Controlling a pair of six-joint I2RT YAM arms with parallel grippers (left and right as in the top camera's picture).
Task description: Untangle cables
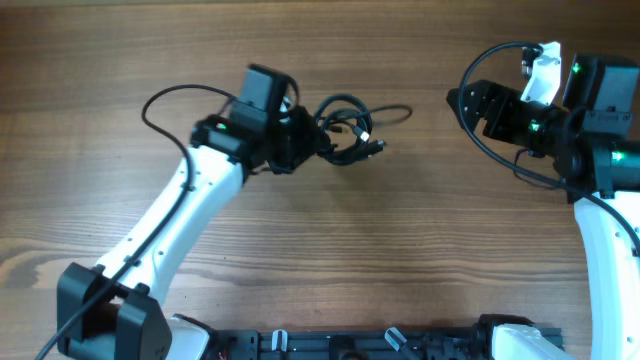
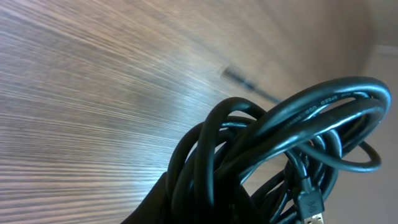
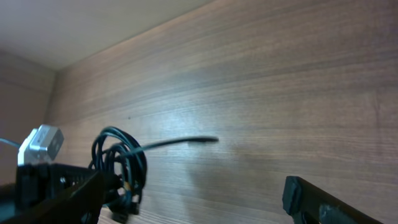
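The cables [image 1: 347, 126] are a bundle of black loops near the table's middle, with one loose end [image 1: 403, 109] trailing right and a plug hanging at the bundle's right side. My left gripper [image 1: 305, 140] is shut on the bundle's left side. In the left wrist view the loops [image 2: 298, 124] fill the lower right, a USB plug [image 2: 309, 205] hangs down, and my finger [image 2: 180, 208] is dark beneath them. My right gripper [image 1: 462, 100] is open and empty, well to the right of the bundle. The right wrist view shows its spread fingers [image 3: 193, 196] and the bundle [image 3: 121, 162] far off.
The wooden table [image 1: 330, 250] fills the view. The left arm [image 1: 170, 230] crosses the lower left. The right arm [image 1: 600, 200] stands at the right edge with its own thick black wire [image 1: 480, 140] looping beside it. A black rail [image 1: 380, 342] runs along the front edge.
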